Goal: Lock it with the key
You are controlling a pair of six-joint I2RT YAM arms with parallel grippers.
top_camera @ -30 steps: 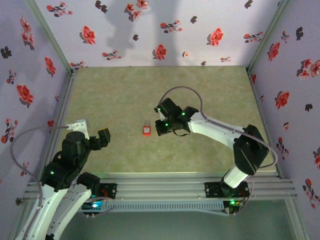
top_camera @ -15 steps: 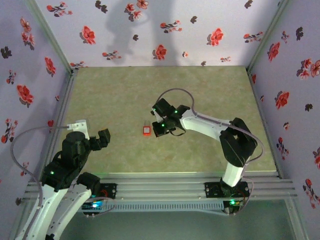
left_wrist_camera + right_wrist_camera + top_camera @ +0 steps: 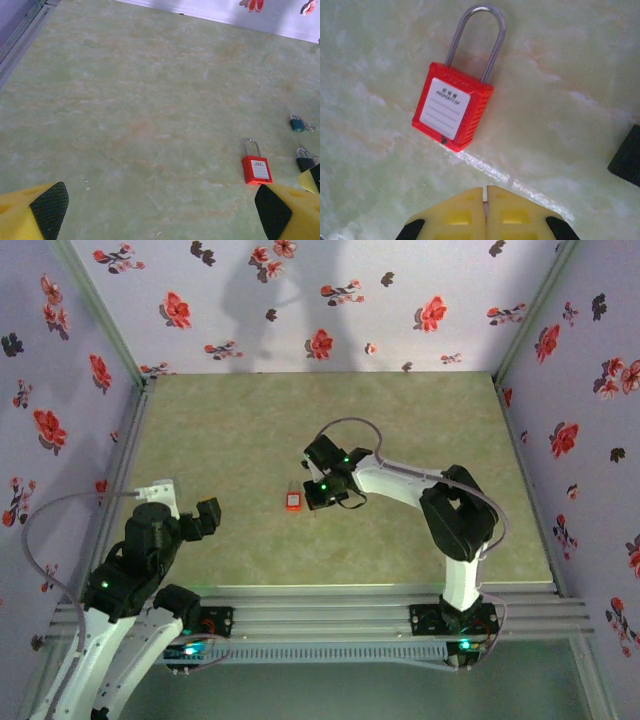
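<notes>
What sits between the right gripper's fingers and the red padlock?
Nothing. The right wrist view shows a bare strip of green marbled table between the shut right gripper and the red padlock, which lies flat just ahead of it.

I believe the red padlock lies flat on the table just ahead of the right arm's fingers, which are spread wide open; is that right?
Not quite: the right arm's fingers are shut, pressed together, as the right wrist view shows. The red padlock does lie flat on the table just ahead of them.
</notes>
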